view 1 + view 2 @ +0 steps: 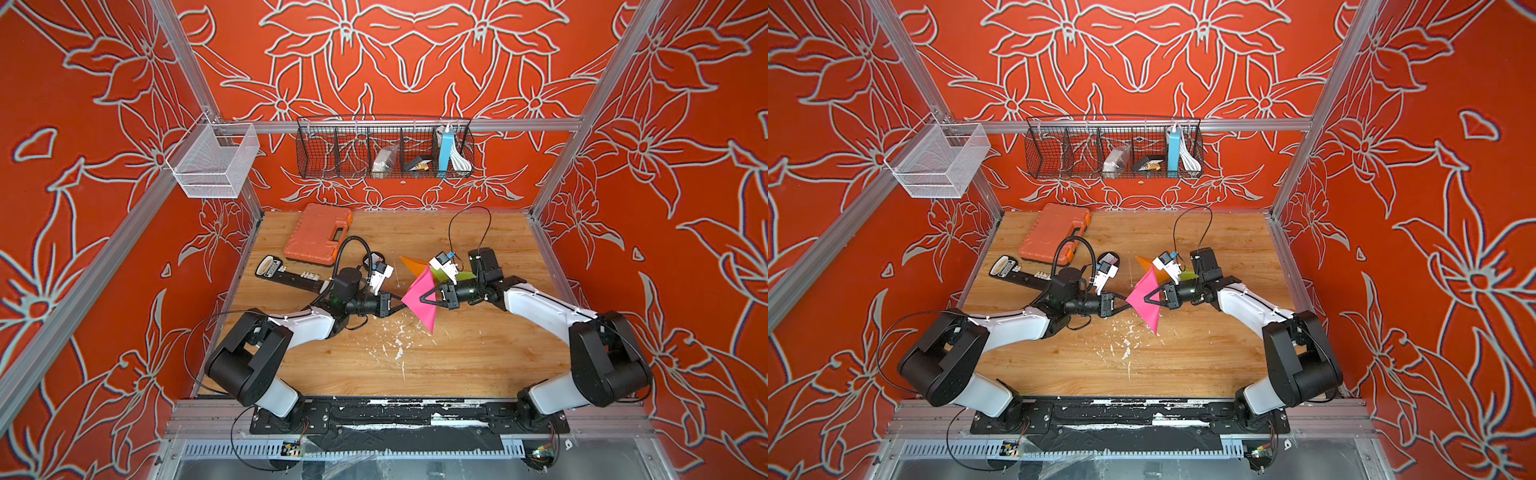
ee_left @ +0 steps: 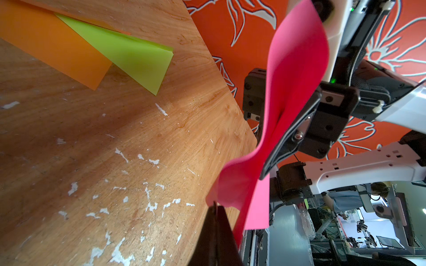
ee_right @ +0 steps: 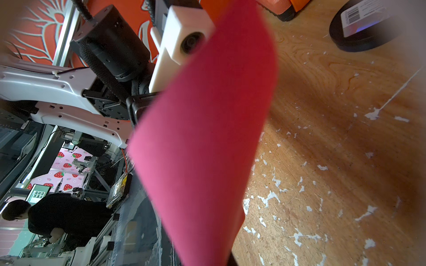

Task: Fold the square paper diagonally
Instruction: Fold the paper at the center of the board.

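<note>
Your pink paper (image 1: 424, 319) is off the wooden table (image 1: 478, 357), standing on edge in the air above its middle, between the two arms. It is bowed and rippled rather than flat, and in both top views it reads as a narrow kite shape with one point hanging down toward you. The left gripper (image 1: 402, 306) has its jaws pressed together on the paper's near edge; the left wrist view shows the dark fingers (image 2: 215, 230) meeting right at the sheet. The right gripper (image 1: 422, 298) is clamped tight on the paper from the opposite side, around its middle. Just behind it on the wood a green folded paper (image 2: 133, 53) lies partly on an orange sheet (image 2: 53, 43). A round black object (image 3: 359, 20) carries a white label with a barcode, and a black strip (image 1: 270, 266) has an oval label; you cannot read the print on either. An orange tool case (image 1: 318, 232) sits at the back left. The tabletop is scuffed with white flecks (image 1: 399, 345). The walls are red-orange with pale flower outlines, and a black wire basket (image 1: 324, 158) and a white mesh basket (image 1: 216, 160) hang from the rails
</note>
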Tool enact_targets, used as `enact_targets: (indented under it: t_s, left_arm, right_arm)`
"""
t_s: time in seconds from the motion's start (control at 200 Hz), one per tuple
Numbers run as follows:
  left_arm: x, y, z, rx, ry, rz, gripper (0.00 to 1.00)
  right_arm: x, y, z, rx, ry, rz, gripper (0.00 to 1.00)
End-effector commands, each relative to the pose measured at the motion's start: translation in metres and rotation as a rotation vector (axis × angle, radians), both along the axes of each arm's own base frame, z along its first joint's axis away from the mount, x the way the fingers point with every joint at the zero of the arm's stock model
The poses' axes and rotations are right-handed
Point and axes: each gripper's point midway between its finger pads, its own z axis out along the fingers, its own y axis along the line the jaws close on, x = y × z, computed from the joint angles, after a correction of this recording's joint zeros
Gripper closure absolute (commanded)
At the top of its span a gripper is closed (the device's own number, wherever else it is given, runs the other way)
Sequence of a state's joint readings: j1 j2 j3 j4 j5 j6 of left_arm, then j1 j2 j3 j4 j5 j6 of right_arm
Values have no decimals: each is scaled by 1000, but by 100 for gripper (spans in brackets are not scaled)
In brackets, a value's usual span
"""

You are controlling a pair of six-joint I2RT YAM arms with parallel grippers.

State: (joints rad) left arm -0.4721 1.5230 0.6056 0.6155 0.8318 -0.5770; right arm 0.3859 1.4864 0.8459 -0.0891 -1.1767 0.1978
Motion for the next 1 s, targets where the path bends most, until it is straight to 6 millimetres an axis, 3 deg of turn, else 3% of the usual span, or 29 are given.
enact_targets:
  t_s: [0.0,0.11,0.21,0.345,0.425,0.706,0.996]
  left_arm:
    - [2,2,6,-10,-37,9,93]
    - [11,10,-3,52,-24,84,81]
    - [26,35,-16,164,-12,237,70]
    - [35,66,-23,293,-5,400,68]
    - [34,76,-24,324,-1,439,70]
    - [16,41,-6,161,9,227,74]
    - [13,3,-39,144,171,82,92]
  right_arm:
    - [-6,0,0,6,3,14,97]
    - [-5,-1,-1,-12,2,-1,97]
    - [-4,-5,-5,-40,0,-29,95]
    - [-2,-8,-13,-72,15,-66,94]
    - [-1,-10,-22,-86,42,-82,94]
    - [10,-9,-63,-122,172,-165,94]
    - [20,-10,-97,-157,292,-251,94]
